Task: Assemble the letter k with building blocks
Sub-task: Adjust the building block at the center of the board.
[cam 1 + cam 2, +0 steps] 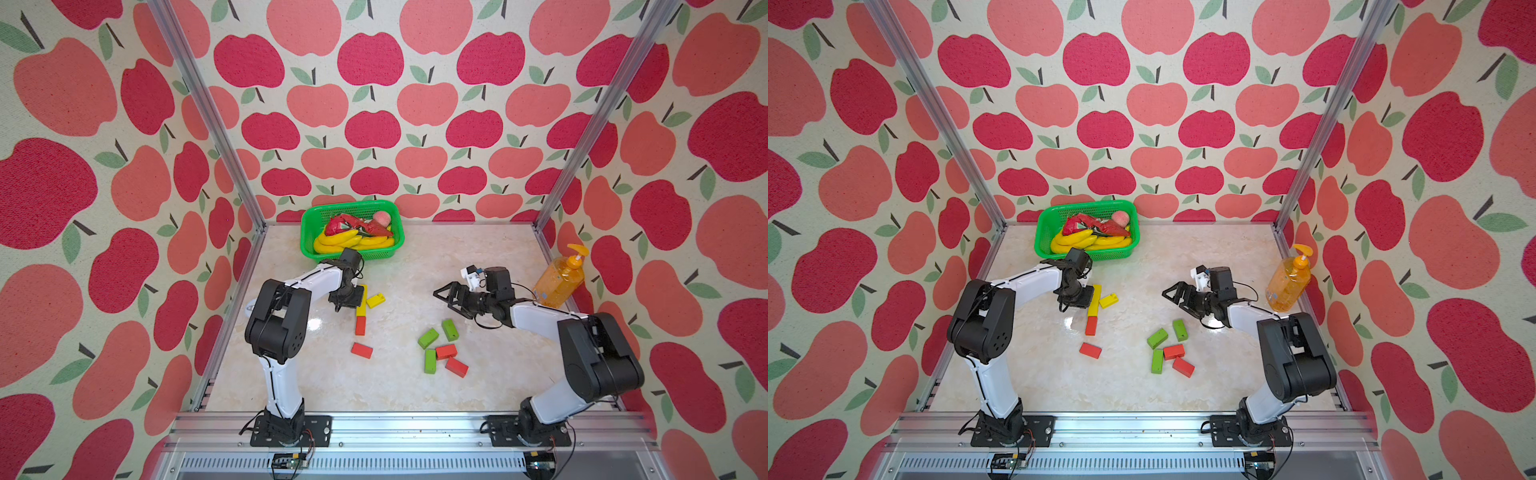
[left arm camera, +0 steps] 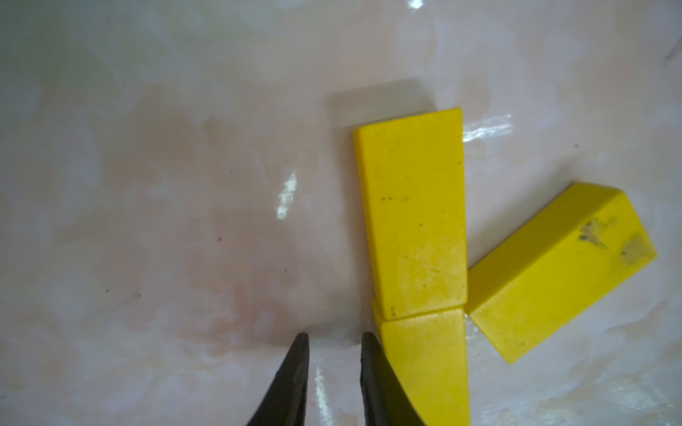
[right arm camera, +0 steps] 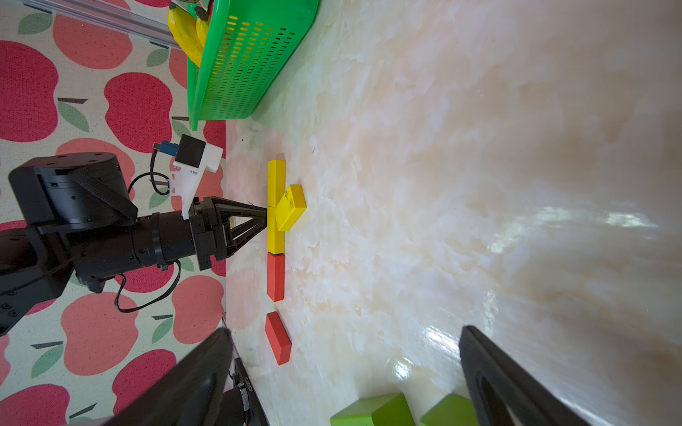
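Left pincer tips sit closest to the wrist lens. They are parted by a narrow slit with nothing between them, and one tip is touching or just beside the lower yellow block.

The upright stroke of the k is judged laid. The upper yellow block, the lower yellow block and the stem red block are set end to end in one line on the surface.

The slanted yellow block is placed to the right of the stem. Its corner is touching or all but touching the stem near the joint of the two yellows, so the upper arm is counted as done.

The spare red block is seen lying apart, nearer the arm bases than the stem's red end. The lower arm is not yet built, and this piece is judged a likely candidate for it.

Further right, the green blocks and two more red blocks are gathered in a loose cluster, unused.

The right pincer is held spread wide and empty above the surface, near that cluster.

Progress is judged well past halfway.
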You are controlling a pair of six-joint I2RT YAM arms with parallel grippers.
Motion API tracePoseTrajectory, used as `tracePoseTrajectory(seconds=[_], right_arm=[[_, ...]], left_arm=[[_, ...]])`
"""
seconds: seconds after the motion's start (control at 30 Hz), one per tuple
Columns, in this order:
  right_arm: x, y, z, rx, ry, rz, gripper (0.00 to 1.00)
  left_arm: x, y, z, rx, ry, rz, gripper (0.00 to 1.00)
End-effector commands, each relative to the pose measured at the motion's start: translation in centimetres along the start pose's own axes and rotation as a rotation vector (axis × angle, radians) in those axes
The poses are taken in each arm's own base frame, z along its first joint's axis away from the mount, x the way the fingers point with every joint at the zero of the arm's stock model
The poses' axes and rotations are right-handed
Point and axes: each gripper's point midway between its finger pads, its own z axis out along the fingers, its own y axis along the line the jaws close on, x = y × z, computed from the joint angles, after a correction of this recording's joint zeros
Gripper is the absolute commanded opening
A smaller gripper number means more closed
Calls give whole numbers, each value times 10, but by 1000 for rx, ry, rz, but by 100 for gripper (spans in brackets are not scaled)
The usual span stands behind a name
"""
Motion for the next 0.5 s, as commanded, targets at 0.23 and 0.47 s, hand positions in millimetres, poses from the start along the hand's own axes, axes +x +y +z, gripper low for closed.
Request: tracePoseTrajectory(seconds=[0.23, 0.47], right_arm=[[-3, -2, 1, -1, -1, 1, 99], [-3, -1, 1, -1, -1, 0, 99]], left_arm=[[1, 0, 2, -14, 29, -2, 33], [1, 0, 2, -19, 33, -1, 33]])
